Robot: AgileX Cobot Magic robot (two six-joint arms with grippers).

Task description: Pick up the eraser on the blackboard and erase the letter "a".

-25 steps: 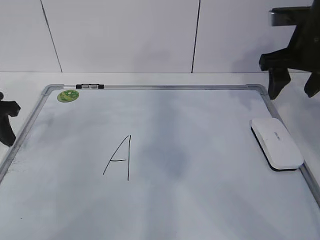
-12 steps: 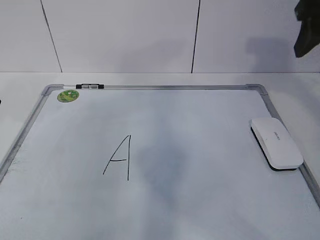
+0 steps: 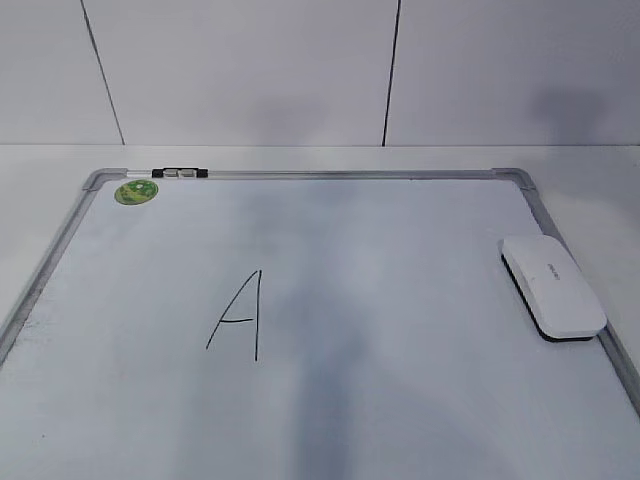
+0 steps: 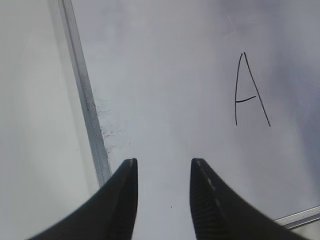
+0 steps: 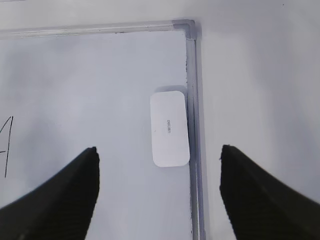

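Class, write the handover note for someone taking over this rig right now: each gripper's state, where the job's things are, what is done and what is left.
Left gripper: open, empty, above the whiteboard's left part near its frame.
Right gripper: open wide, empty, high above the eraser.
The eraser lies flat on the whiteboard against the right frame edge.
The only letter in view, a capital A, stands unwiped left of centre.
Done: nothing shows as done.
Left: grasp the eraser, likely with the right gripper, and wipe the letter away.
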